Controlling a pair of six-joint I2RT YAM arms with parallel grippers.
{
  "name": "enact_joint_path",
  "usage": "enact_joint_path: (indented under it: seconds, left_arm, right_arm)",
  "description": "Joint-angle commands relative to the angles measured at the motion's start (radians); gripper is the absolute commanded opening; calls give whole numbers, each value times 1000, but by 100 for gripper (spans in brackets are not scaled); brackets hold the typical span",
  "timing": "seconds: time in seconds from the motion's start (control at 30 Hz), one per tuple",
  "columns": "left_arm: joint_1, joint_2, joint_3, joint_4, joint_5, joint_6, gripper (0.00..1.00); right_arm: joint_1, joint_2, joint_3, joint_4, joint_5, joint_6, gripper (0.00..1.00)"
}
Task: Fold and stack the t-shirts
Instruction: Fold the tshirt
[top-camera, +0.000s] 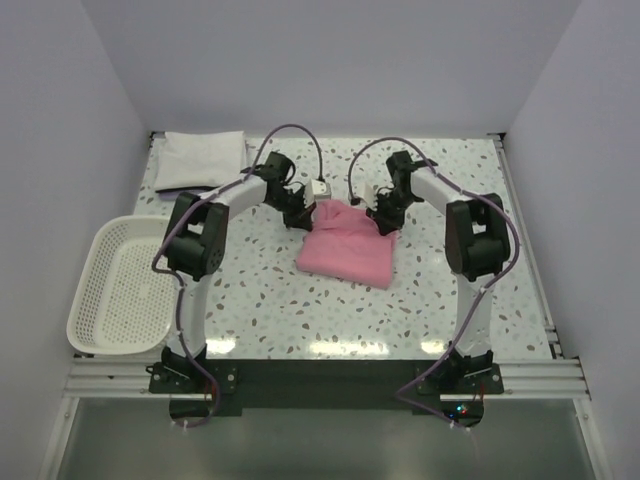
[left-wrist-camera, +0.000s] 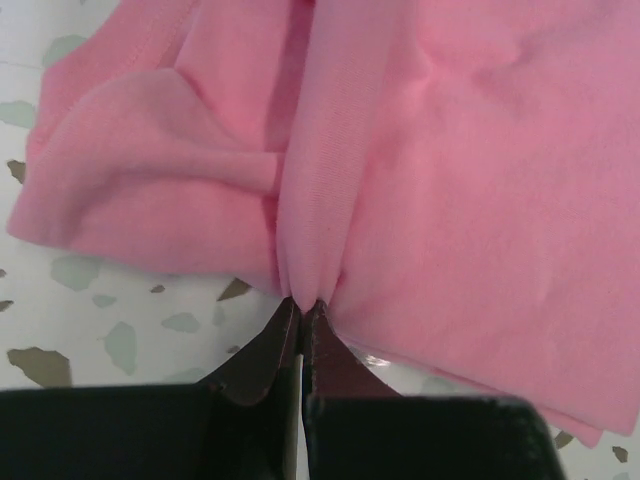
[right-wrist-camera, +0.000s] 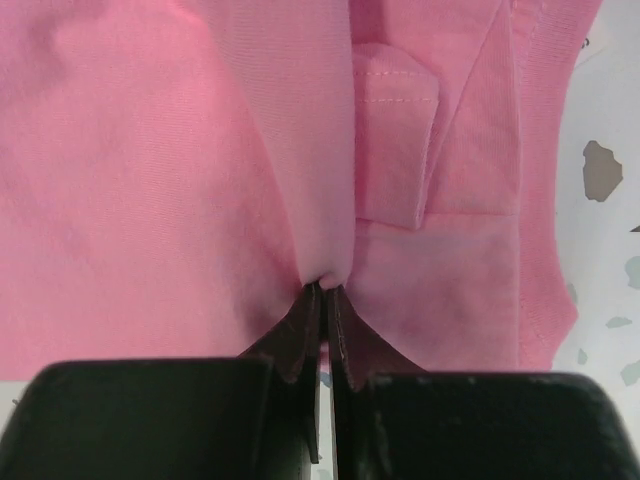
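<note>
Table (top-camera: 250, 300) speckled, walls (top-camera: 60, 100) white. Left gripper (left-wrist-camera: 302, 304), right gripper (right-wrist-camera: 325, 289) each clamped tight on pink t-shirt (top-camera: 345, 250).

Plain pink t-shirt (top-camera: 345, 252), plain white t-shirt (top-camera: 200, 160), white mesh basket (top-camera: 120, 290), white table (top-camera: 260, 300) with grey-green speckles

Plain pink soft cloth short-sleeved t-shirt (top-camera: 345, 250): mid-bench, a little toward the far edge. Partly folded into a rough rectangle, lying flat except along its far side. There the cloth is gathered into two raised ridges, one nipped by the left gripper (left-wrist-camera: 300, 308), one by the right gripper (right-wrist-camera: 325, 292). A stitched hem flap is folded over on top.

Plain white cloth t-shirt (top-camera: 200, 160): neat folded rectangle, flat, in the far-left corner, well apart from the pink one.
</note>
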Motion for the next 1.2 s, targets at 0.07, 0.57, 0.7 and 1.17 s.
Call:
enact_joint_path:
  seconds: [0.07,0.57,0.7,1.17]
  left_arm:
    - [-15,-197,-274,29,28,-49,0]
    - [-52,-703,-759,120,125,-73,43]
    - [-102,-782,-724,198,87,-68,46]
    - [-337,-463,-483,252,-4,42,52]
  right_arm:
    - [54,-81,-168,73,-13,34,0]
    - [114,-529,-545,-72,-167,209,47]
    - [42,-444,-344,-188,-288,290,57]
    - [74,-158,-207,27,-441,767,35]
